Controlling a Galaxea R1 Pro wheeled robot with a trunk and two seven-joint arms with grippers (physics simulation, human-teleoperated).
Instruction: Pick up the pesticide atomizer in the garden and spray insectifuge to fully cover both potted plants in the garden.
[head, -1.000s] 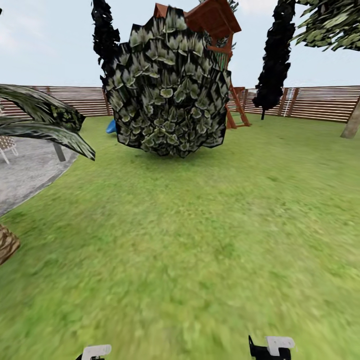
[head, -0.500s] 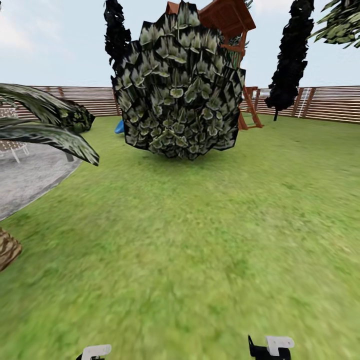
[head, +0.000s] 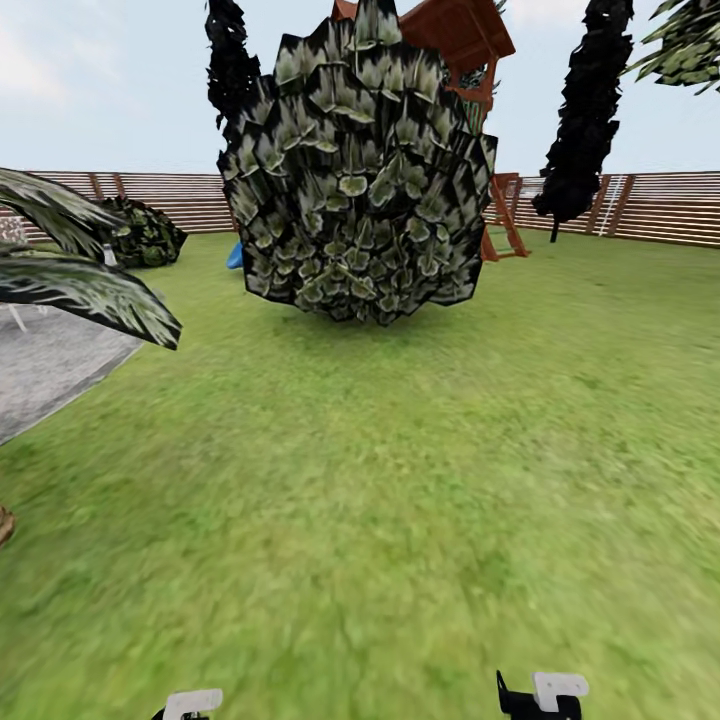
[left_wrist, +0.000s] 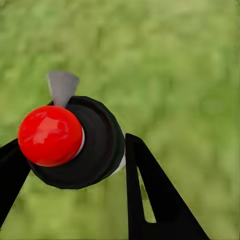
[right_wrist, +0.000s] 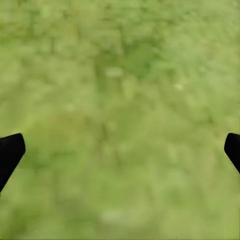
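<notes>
One large leafy bush (head: 355, 170) is standing mid-lawn straight ahead, with one smaller dark bush (head: 145, 235) sitting by the fence (head: 650, 205) at the left, two tall dark columnar trees (head: 585, 110) rising either side of the big bush, and one wooden play tower (head: 465, 40) peeking over its top. Two palm fronds (head: 80, 280) are reaching in from the left edge above a grey paved patio (head: 50, 370). The slatted fence is closing off the far side of the garden (head: 400, 480); the lawn between the robot and the big bush is lying open and wide, with the patio's curved edge bounding it on the left. Two white-capped arm ends are showing at the bottom of the head view. The left gripper (left_wrist: 75, 150) is pinching the pesticide atomizer (left_wrist: 75, 142), seen end-on in the left wrist view: a round black body with a glossy red ball at its near end and a small grey tab sticking out beside it, hanging over blurred grass between the dark fingers (left_wrist: 150, 195). The right gripper (right_wrist: 120, 150) is holding its fingers spread wide apart, with nothing but grass showing between the two black tips.
</notes>
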